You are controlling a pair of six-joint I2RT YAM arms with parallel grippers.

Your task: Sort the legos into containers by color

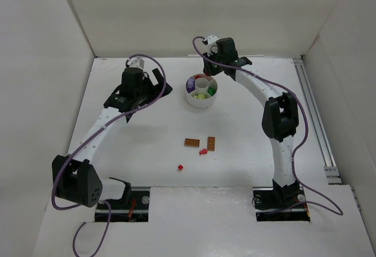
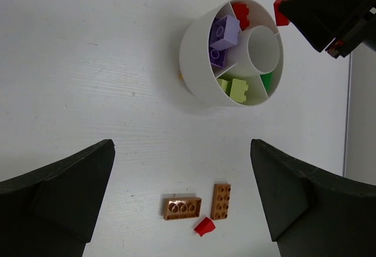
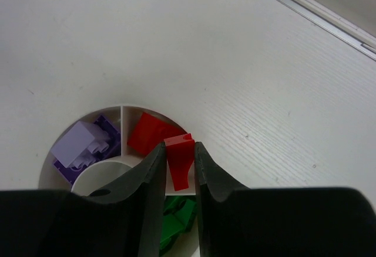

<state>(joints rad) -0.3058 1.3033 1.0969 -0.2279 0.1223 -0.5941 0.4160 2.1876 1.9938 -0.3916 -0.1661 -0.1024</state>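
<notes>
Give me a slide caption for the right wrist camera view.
Right gripper shut on a small red plastic brick, at the round white plastic dish's rim near another red brick.

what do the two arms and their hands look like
Left arm and right arm: white links, black joint housings, a purple cable looped along each. Left hand and right hand are matte black with two broad wedge-shaped fingers.
</notes>
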